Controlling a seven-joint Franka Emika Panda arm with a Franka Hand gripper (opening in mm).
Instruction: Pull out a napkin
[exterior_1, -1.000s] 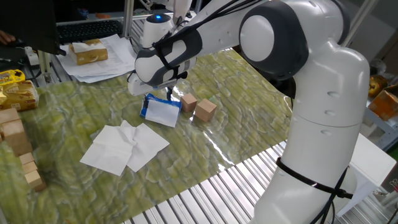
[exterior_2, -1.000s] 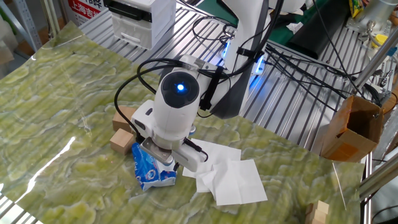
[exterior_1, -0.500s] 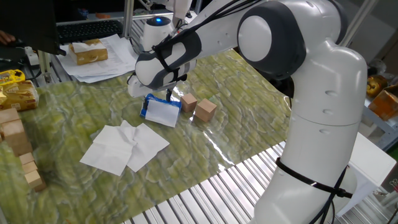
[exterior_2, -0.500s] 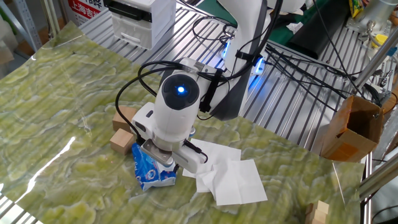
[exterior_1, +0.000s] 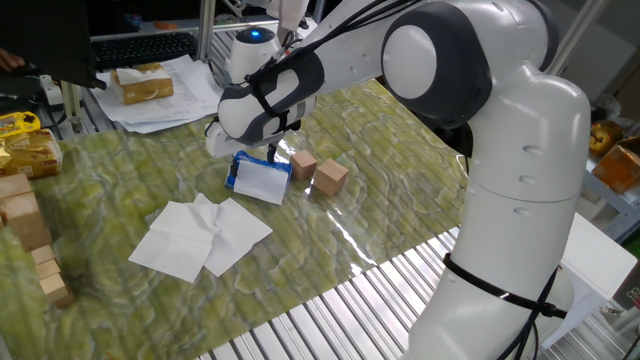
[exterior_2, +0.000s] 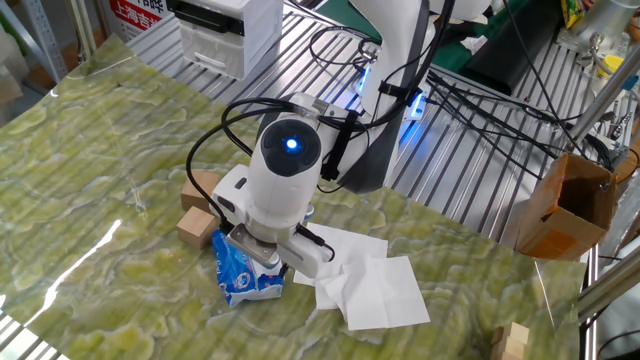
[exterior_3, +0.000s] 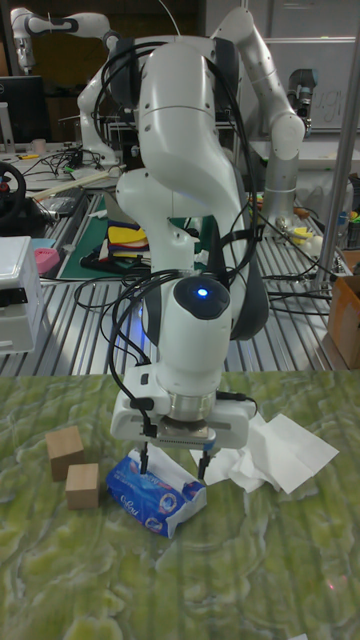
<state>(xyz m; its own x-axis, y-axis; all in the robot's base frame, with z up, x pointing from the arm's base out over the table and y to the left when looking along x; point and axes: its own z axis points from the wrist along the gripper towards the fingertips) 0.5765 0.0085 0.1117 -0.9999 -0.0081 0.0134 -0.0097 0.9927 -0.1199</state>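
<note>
My gripper (exterior_3: 175, 463) hangs spread over the blue packet (exterior_3: 153, 497). I should descend onto its slot, pinching only the top napkin (exterior_3: 173, 462), then lift straight.

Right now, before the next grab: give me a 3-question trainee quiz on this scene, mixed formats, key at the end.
1. True or false: the end effector is poised above the blue packet, fingers spread apart.
2. Multiple choice: the loose tissues lie (A) stacked on the wooden cubes, (B) spread on the table beside the packet, (C) inside the cardboard box.
3. Fill in: the number of wooden cubes right next to the packet is ____.

Key: 1 true; 2 B; 3 two.
</note>
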